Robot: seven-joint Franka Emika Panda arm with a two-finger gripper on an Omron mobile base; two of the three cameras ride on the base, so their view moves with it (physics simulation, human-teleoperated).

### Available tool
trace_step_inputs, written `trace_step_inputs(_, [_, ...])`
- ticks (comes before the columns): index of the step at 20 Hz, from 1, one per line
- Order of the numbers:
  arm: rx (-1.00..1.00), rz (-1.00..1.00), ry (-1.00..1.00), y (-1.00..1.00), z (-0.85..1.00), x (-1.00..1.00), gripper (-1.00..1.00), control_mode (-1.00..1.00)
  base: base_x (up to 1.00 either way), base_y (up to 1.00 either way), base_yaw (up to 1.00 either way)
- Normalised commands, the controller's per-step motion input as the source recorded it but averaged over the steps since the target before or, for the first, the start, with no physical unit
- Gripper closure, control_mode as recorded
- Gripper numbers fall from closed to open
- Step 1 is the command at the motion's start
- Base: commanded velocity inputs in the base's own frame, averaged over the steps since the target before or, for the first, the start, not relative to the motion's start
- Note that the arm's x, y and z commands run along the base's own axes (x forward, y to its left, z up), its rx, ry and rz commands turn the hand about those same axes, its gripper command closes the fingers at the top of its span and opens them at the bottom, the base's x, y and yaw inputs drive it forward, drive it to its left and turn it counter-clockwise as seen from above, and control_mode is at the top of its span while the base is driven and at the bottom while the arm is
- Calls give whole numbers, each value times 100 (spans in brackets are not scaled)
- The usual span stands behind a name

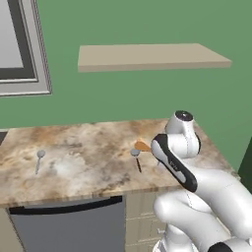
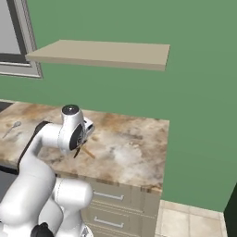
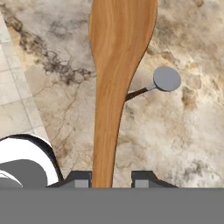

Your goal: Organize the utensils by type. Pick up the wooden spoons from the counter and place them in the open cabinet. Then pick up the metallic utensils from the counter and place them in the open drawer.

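Hand view shows my gripper (image 3: 112, 180) clamped on a wooden spoon (image 3: 117, 78) by its handle, lifted above the counter (image 3: 183, 140). By my reckoning the job is barely begun: nothing looks stowed yet, and the black-handled utensil (image 3: 162, 81) and grey metal spoon (image 1: 39, 159) lie well apart on the marbled stone. A bare tan shelf (image 1: 152, 56) hangs on the green wall (image 1: 147, 93) behind.

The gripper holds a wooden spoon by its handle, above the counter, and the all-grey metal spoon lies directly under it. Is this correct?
Not quite. The gripper does hold the wooden spoon by its handle above the counter, but the hand view shows the black-handled utensil with a round grey head under it. The all-grey metal spoon lies far off, toward the counter's other end.
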Motion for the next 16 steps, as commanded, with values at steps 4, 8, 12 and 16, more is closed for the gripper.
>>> trace_step_inputs(4, [0,0,0,0,0,0,100,100,-73,2,26])
trace_step_inputs(8, [0,0,0,0,0,0,100,100,-56,29,71])
trace_step_inputs(12, [0,0,0,0,0,0,100,100,-35,21,100])
trace_step_inputs(16, [0,0,0,0,0,0,100,100,-31,7,100])
